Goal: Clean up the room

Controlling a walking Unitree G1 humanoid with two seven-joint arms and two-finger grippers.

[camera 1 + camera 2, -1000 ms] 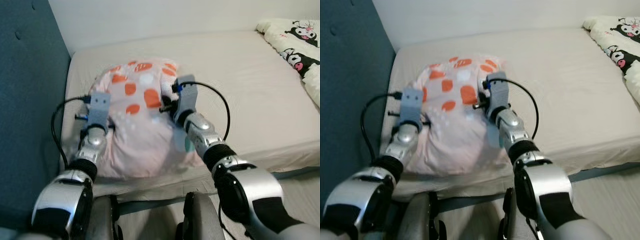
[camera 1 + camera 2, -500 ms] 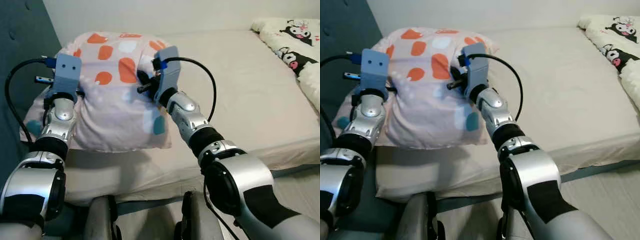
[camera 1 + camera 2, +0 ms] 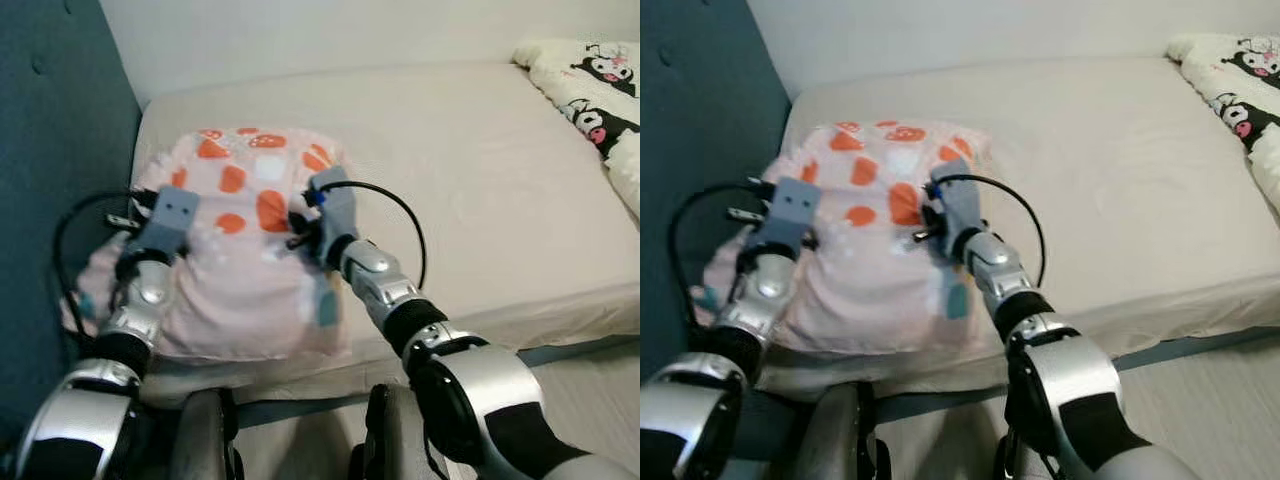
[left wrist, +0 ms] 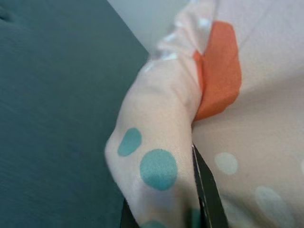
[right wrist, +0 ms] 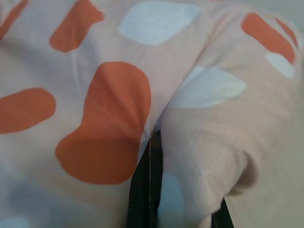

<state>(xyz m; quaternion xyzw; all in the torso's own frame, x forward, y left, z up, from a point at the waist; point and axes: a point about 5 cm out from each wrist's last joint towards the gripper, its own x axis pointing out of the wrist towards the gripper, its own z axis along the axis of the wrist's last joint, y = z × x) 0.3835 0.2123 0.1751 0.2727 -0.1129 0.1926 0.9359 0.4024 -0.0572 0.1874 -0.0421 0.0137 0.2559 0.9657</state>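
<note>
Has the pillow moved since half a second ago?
Yes. The pillow has come down onto the mattress, nearer the headboard; both grippers still pinch it.

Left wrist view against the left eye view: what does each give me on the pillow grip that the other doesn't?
The left wrist view alone shows a fold of the pillow bunched over a black finger, with teal dots and an orange patch up close.

The left eye view alone shows the whole pillow lying at the head end of the bed, beside the blue headboard, with the left gripper and right gripper at its two sides, and a cartoon blanket far right.

Both show the pillow and headboard.
</note>
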